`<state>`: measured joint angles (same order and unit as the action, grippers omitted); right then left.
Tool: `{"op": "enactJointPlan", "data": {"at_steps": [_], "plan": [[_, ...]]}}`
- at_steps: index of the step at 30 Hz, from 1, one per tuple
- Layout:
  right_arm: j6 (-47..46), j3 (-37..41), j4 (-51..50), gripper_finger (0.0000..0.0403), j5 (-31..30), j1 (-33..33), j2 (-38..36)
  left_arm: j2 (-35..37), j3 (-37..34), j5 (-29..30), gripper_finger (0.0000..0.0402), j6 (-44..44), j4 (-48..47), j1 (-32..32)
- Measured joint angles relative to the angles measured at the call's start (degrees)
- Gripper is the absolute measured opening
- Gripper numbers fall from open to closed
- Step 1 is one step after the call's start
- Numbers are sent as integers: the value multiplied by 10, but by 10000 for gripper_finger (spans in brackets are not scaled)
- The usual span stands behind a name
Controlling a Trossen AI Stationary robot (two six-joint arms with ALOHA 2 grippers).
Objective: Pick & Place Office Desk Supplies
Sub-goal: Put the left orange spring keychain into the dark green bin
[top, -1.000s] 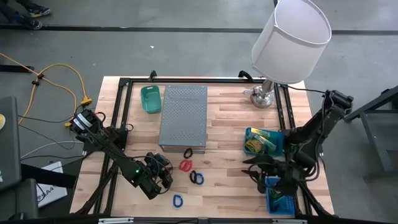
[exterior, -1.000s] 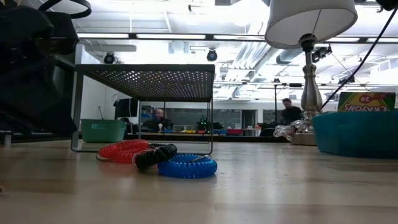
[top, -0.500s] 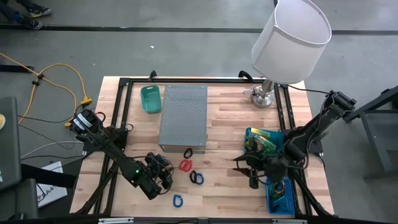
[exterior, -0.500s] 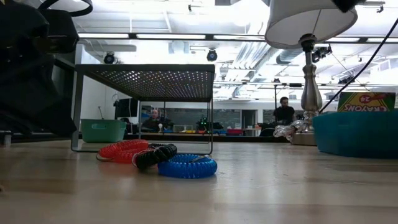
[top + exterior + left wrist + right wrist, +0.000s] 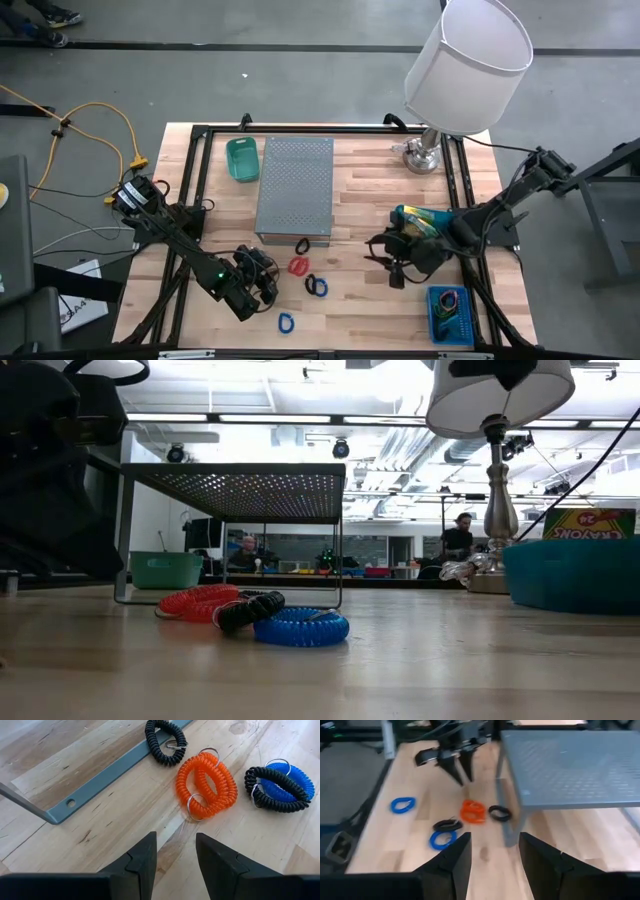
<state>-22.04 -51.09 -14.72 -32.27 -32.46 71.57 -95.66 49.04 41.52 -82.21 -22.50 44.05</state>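
Several coiled bands lie on the wooden table in front of the grey perforated shelf: a black one at the shelf's foot, an orange-red one, a black one lying over a blue one, and a lone blue one near the front edge. My left gripper hovers open, slanting down, just short of the orange-red band. My right gripper stands open above the table to the right of the bands, empty, pointing toward them.
A green bin sits at the far left of the shelf. A teal bin holding a crayon box is on the right, a blue basket at the near right corner, and a lamp at the far right. Black frame rails run along the table edges.
My right gripper has swung from above the blue basket at the near right corner toward the table's left, to the middle in front of the teal bin, rolling as it went. It has stayed open. The bands and my left gripper have kept still.
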Motion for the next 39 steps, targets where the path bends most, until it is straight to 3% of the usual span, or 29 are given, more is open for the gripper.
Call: {"op": "enactJointPlan", "data": {"at_steps": [4, 12, 18, 24, 39], "plan": [[-1, 0, 0, 153, -28, 34, 0, 0, 0, 0, 132, 0, 0, 0], [54, 0, -1, 153, 79, 123, -1, 0, 0, 1, 132, 29, 19, 0], [69, 18, -24, 153, 98, 153, -56, 0, 0, 1, 132, 31, 22, 0], [45, 115, -7, 153, 86, 180, -164, 0, 0, 1, 132, 31, 22, 0], [22, 382, 194, 153, 93, 222, -401, 0, 0, 1, 132, 34, 24, 0]]}}
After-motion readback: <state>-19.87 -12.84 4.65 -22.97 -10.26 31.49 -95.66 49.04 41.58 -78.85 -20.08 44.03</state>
